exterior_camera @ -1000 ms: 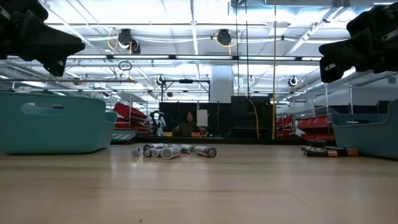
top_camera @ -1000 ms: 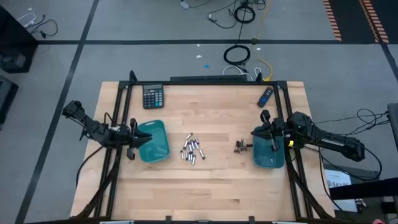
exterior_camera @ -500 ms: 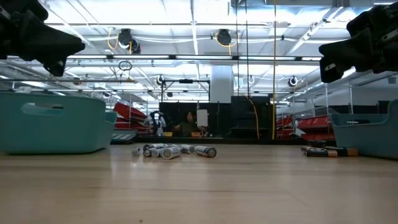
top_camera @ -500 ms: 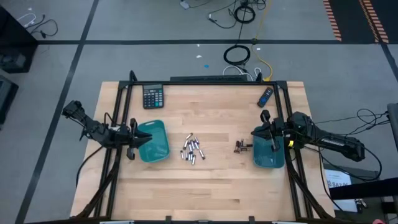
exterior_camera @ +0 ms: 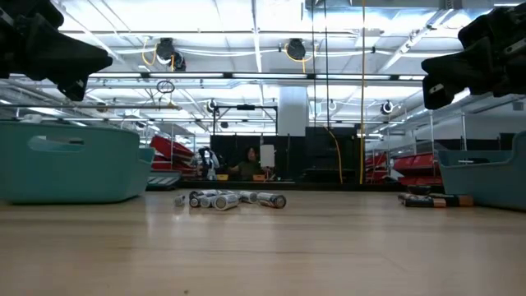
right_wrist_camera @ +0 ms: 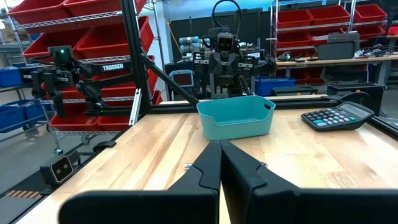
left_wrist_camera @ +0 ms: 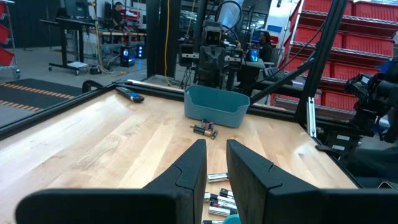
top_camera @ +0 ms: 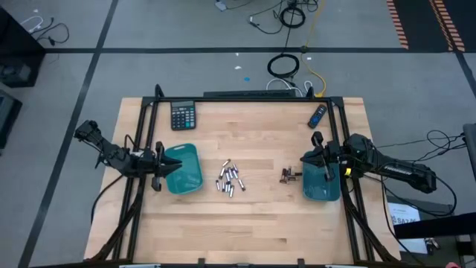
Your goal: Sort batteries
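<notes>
Fingers of the left gripper (left_wrist_camera: pixel 216 163) stand slightly parted with nothing between them, while the right gripper (right_wrist_camera: pixel 220 163) has its fingers pressed together, also empty. Each gripper hovers above its own teal tray: the left tray (top_camera: pixel 184 168) at the table's left side, the right tray (top_camera: pixel 320 181) at the right. Both arms reach in high from the table's outer edges, aimed toward the centre.

Between the trays, the batteries (top_camera: pixel 230 179) lie flat in a loose cluster, long axes pointing in mixed directions. A few more batteries (top_camera: pixel 288 176) lie just beside the right tray. A calculator (top_camera: pixel 183 115) and a dark blue remote (top_camera: pixel 317 115) rest near the far edge.
</notes>
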Motion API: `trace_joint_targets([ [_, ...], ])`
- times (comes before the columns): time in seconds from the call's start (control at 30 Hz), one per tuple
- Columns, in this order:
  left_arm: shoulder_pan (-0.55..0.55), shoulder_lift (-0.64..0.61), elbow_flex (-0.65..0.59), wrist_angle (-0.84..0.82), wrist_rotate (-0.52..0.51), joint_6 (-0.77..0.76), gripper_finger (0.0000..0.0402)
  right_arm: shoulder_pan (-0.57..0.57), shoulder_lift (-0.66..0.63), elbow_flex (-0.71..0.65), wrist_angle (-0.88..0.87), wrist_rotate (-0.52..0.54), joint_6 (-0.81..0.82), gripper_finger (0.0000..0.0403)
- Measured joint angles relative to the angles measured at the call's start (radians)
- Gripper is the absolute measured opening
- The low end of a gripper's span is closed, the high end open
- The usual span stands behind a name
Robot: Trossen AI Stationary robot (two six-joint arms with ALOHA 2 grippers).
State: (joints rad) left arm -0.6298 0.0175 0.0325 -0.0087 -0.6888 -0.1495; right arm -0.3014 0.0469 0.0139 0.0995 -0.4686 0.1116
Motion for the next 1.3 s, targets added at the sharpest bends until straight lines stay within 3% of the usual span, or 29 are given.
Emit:
trace_joint_targets([
  [0.8, 0.0, 0.0, 0.0, 0.0, 0.0, 0.0, 0.0072, 0.0, 0.0, 0.0, -0.004, 0.001, 0.0, 0.0],
  [1.3, 0.0, 0.0, 0.0, 0.0, 0.0, 0.0, 0.0072, 0.002, 0.0, 0.0, 0.006, 0.073, 0.186, 0.0],
])
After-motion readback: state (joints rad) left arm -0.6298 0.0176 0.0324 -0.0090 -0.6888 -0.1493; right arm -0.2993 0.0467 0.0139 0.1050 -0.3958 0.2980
